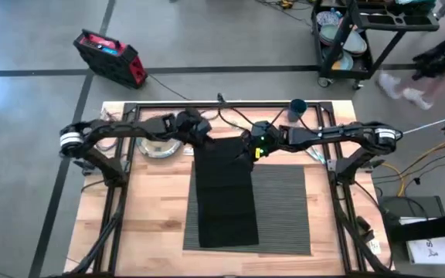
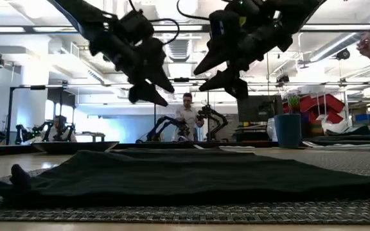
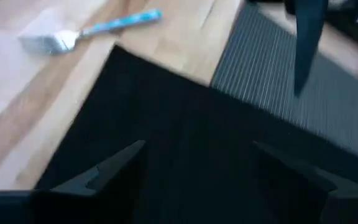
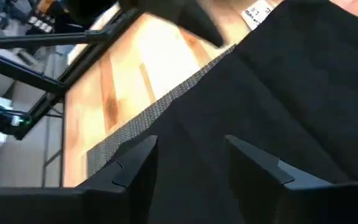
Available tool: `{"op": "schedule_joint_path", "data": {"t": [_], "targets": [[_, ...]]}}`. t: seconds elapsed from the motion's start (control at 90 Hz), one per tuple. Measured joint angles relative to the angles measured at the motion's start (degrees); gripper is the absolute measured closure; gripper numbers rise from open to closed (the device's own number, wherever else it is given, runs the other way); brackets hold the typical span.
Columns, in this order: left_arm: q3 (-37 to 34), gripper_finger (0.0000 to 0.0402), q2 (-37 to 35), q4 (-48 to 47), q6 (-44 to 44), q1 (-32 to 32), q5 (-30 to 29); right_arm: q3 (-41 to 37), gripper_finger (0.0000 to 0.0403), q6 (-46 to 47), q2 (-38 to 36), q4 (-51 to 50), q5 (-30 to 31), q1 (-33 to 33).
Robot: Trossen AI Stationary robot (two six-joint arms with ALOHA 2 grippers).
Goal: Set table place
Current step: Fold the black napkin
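Left gripper [image 1: 202, 137]: fingers apart, empty, raised above far end of black napkin [image 1: 225, 193]. Right gripper [image 1: 253, 147]: fingers apart, empty, raised over same end. Napkin lies lengthwise across left part of ribbed placemat [image 1: 284, 208] on table [image 1: 149, 208]. Blue cup [image 1: 297, 109] at far edge.

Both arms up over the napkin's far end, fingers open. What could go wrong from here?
1. The napkin overhangs the placemat's far edge onto the table; a pinch there may drag it askew.
2. The left gripper and right gripper hover close together; both descending could bring them into collision.
3. The fork lies near the napkin's corner; a tug could knock it.
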Motion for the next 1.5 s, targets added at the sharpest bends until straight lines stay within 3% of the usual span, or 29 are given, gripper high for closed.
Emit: {"op": "schedule_joint_path", "data": {"t": [0.156,0.422,0.711,0.967,1.244,1.5], "targets": [[-6.3,0.0156,-5.6,2.4,-5.0,-5.1,-7.8,-0.1,0.0241,0.1,-0.7,0.6,1.9,1.6],[-15.8,0.0187,-11.1,6.5,-12.7,-10.1,-8.0,-1.9,0.0253,-0.2,-0.7,-5.6,4.5,3.9],[-18.3,0.0207,-10.2,8.0,-12.9,-14.4,-5.7,-5.8,0.0266,0.5,-0.7,-5.8,5.1,7.1],[-14.1,0.0222,-1.3,7.2,-5.9,-20.7,-9.7,-6.7,0.0279,1.7,-0.7,-5.6,8.5,8.9],[-4.7,0.0179,7.0,-1.5,0.1,-20.3,-14.8,-7.5,0.0274,-2.2,-0.5,-7.7,8.9,9.3],[1.4,0.0172,10.5,-0.5,8.3,-18.9,-19.7,-8.0,0.0287,2.0,-0.1,-6.6,8.9,11.8]]}}
